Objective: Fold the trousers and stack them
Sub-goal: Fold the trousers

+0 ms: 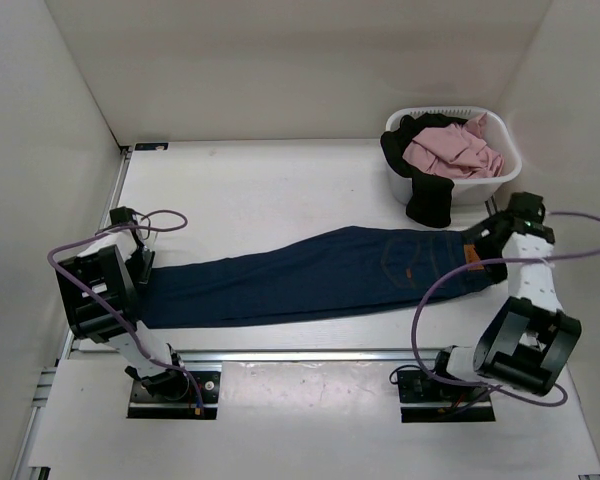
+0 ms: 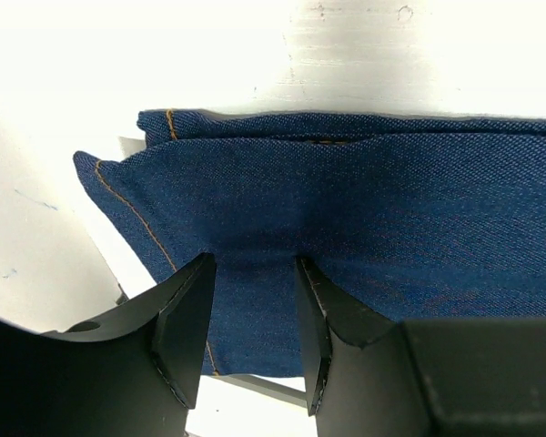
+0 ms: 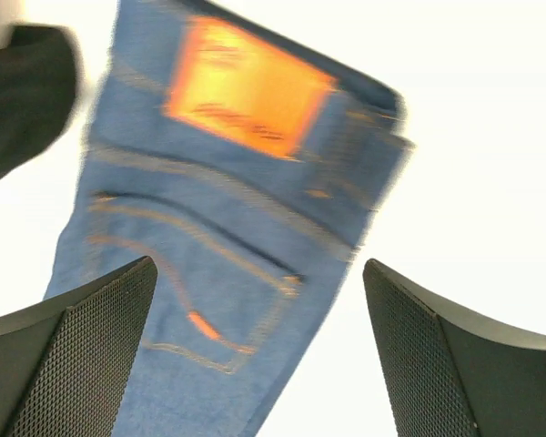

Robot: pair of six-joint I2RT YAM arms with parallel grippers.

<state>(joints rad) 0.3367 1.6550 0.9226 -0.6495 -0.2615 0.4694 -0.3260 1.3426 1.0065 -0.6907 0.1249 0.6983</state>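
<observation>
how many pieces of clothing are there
3: the jeans lie flat across the table, a pink garment sits in the white basket, a black garment hangs over its rim. More may be buried inside.

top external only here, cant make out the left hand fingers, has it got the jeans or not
Observer: No. In the left wrist view the left hand has its fingers apart over the jeans, close to the leg ends.
Operator: one leg or both
Observer: Two hem edges with orange stitching lie stacked there. The hand grips neither layer.
Operator: and the right hand
Observer: The right hand is wide open over the waist end, gripping nothing. The orange patch and the back pocket show between its fingers.
</observation>
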